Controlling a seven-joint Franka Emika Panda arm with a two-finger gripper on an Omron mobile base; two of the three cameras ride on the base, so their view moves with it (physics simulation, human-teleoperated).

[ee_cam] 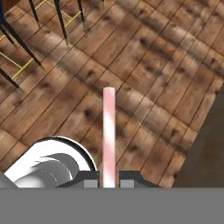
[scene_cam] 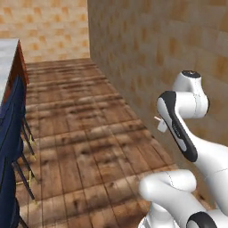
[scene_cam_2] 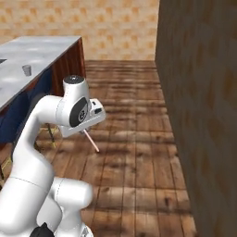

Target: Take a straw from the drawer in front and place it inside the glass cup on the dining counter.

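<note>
In the left base view the white arm rises at the lower right, folded over a bare wooden floor, with a tiled wall close on its right; a short pale tip of the straw pokes out to the left of the wrist, and blue stools stand under the edge of the dining counter at far left. In the right base view the hand hangs low beside the arm's wrist, pinching the straw, which slants down and to the right from it over the floor; the glass cup stands upright on the marble counter, far left and well apart from the straw. In the hand view the two dark fingers are pressed together on the pinkish-white straw's base, and it runs straight up over the floor planks, with dark stool legs at the upper left.
</note>
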